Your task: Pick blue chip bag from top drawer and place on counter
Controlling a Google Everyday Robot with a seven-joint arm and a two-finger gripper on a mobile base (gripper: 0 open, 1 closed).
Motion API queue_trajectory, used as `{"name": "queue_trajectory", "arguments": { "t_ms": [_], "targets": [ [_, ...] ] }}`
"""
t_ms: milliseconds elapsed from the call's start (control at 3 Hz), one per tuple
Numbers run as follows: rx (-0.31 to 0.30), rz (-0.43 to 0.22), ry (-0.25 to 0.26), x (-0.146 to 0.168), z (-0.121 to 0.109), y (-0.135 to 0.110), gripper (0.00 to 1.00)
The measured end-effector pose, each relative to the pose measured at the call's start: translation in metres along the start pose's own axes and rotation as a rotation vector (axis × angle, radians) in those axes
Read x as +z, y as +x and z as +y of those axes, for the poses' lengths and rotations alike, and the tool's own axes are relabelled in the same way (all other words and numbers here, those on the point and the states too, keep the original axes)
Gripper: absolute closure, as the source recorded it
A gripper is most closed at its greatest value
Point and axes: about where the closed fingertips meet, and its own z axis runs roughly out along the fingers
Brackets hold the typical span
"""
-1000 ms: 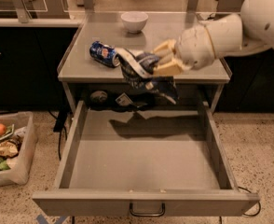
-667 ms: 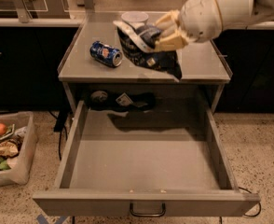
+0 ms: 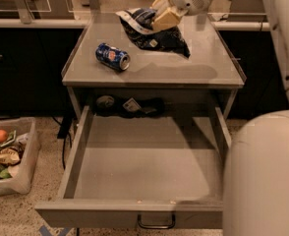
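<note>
The blue chip bag is crinkled dark blue foil with white print and hangs over the far middle of the counter. My gripper is shut on the bag's upper part, with tan fingers pinching it. The bag's lower end hangs clear above the countertop. The top drawer stands pulled fully open below the counter, with a dark wire handle on its front. A dark item with a white label lies at the drawer's back.
A blue soda can lies on its side on the counter's left part. A clear bin with food items sits on the floor at left. My arm's white body fills the lower right. A dark counter runs behind.
My gripper has carried the blue chip bag up and back, from above the drawer's rear to over the far part of the counter.
</note>
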Motion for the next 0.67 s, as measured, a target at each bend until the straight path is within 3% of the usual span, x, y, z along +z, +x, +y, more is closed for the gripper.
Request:
{"name": "queue_trajectory", "arguments": {
  "t_ms": [333, 667],
  "targets": [
    [-0.032, 0.026, 0.052, -0.0068, -0.0203, -0.013, 1.0],
    [-0.031, 0.025, 0.053, -0.0066, -0.0204, -0.0127, 1.0]
  ]
}}
